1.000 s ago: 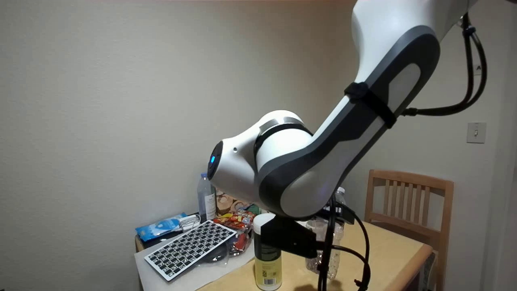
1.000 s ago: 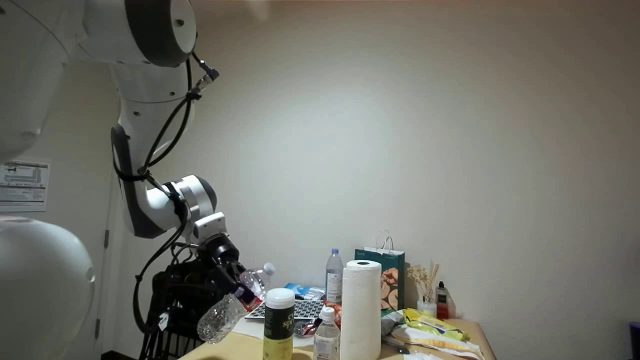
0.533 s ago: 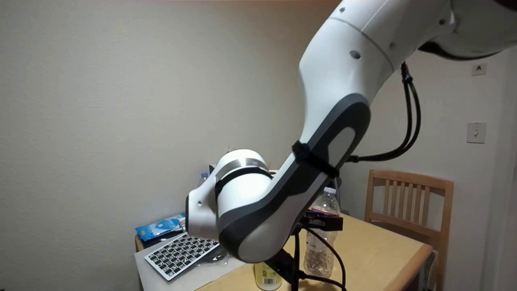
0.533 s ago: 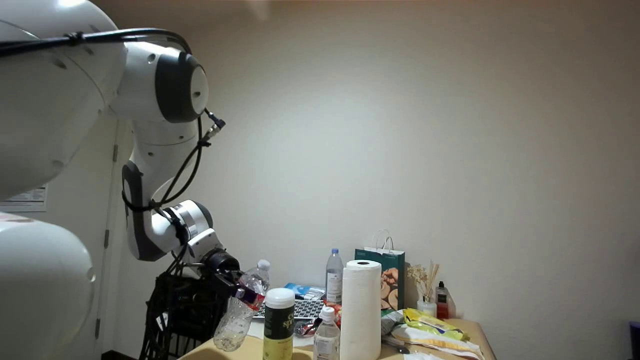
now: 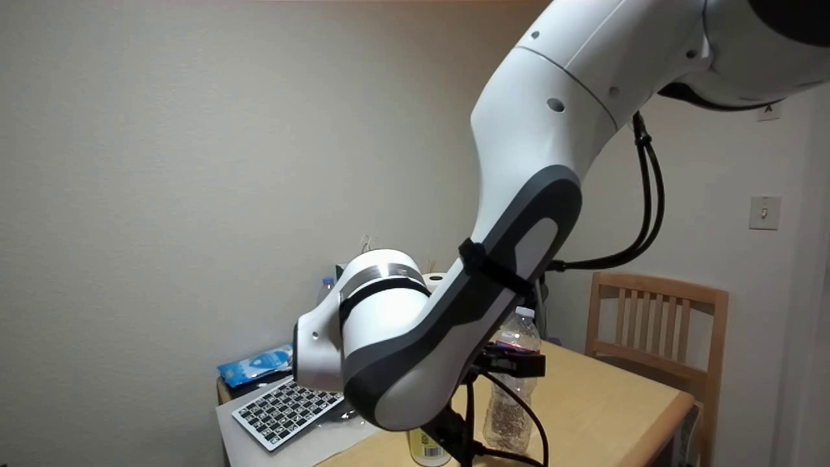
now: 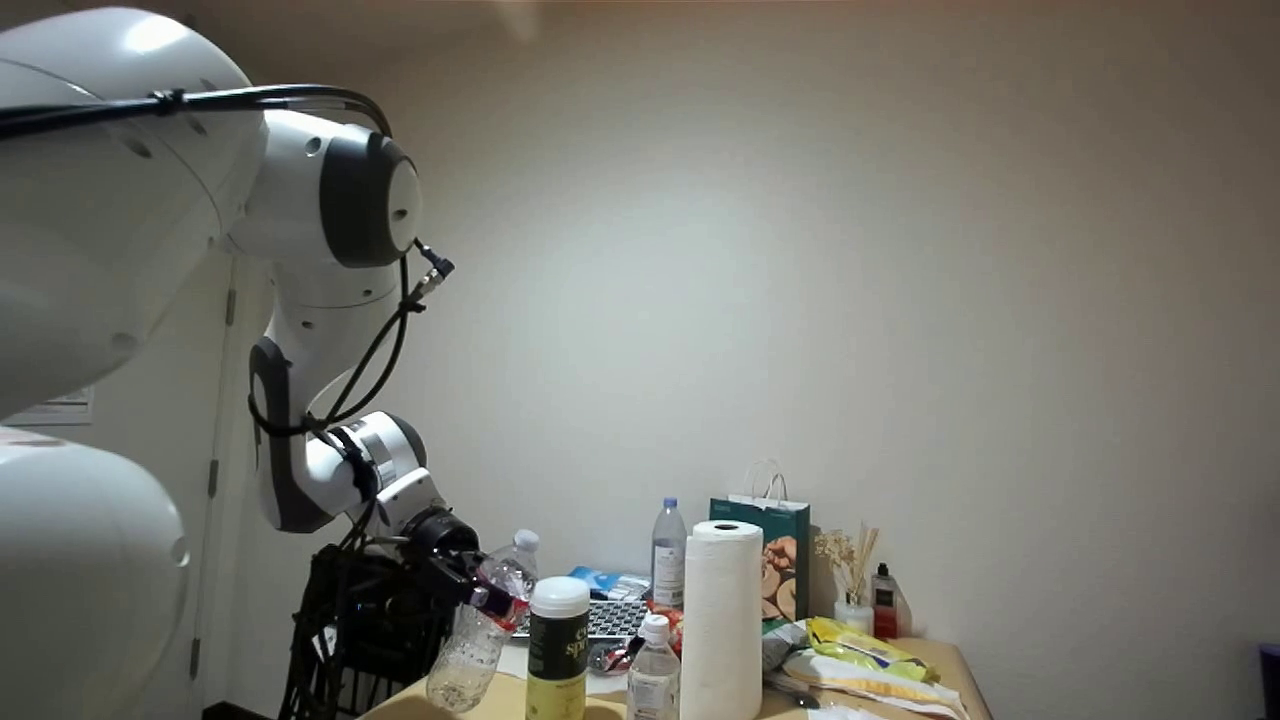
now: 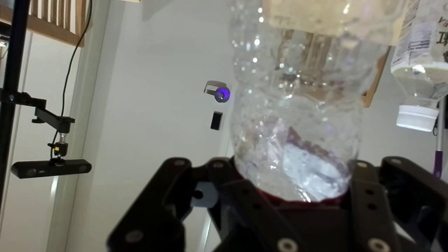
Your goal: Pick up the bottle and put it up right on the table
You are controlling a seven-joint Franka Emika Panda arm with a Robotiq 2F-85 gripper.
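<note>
Pickup's done: my jaws are pinching the clear bottle (image 6: 468, 655) around its body. It's over the bench (image 5: 603, 395), leaning in an exterior view; can't tell if the base touches. Remaining, I reckon: straighten it, seat it, let go.

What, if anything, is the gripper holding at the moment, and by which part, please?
The gripper holds the clear plastic bottle around its body, a little above mid-height, at the partly red label.

Pale wall (image 5: 181, 181) — slatted wooden chair (image 5: 658, 365).
</note>
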